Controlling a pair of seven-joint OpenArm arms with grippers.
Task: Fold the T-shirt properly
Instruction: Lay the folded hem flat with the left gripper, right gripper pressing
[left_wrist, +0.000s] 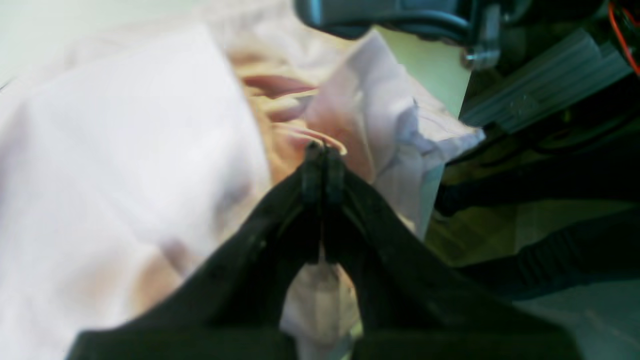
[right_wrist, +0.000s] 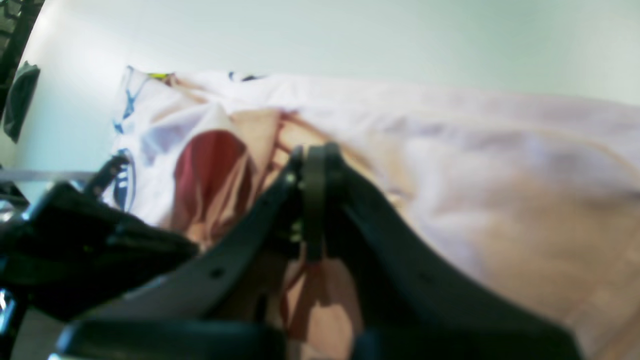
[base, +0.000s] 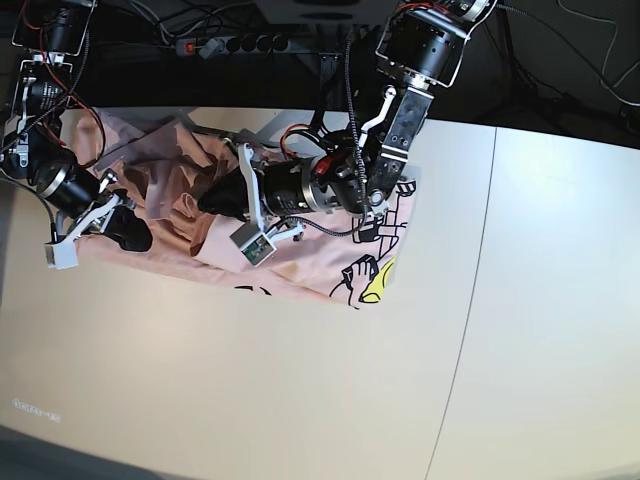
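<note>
Pale table (base: 300, 390) fills most of the base view, with a seam running down its right part and dark floor, cables and a power strip (base: 235, 44) behind its far edge. Its whole near half and right side lie bare, so open room is there; the shirt (base: 170, 215) is bunched toward the far left, its left edge near the table's left edge and its printed end (base: 372, 275) reaching toward the middle.

Left arm (base: 400, 100) comes down from the far edge and bends sharply, its forearm lying almost level over the cloth and pointing toward the view's left; the left gripper (base: 213, 198) sits at the middle of the crumpled fabric. Right arm (base: 50, 170) hangs over the table's left end, and the right gripper (base: 132, 236) is held up at the shirt's near-left edge.

Left wrist view, blurred, shows the left gripper (left_wrist: 324, 150) with both tips pressed together on a thin fold edge of pink cloth, fabric spread to its left and a raised flap to its right, past which the table's edge and the rig show. Right wrist view shows the right gripper (right_wrist: 315, 152) likewise pinched tight on a gathered fold, with blue-looking print (right_wrist: 125, 175) at the shirt's far left and smooth cloth (right_wrist: 500, 165) running off right; only the base view shows the yellow-black graphic (base: 375, 283) clearly
</note>
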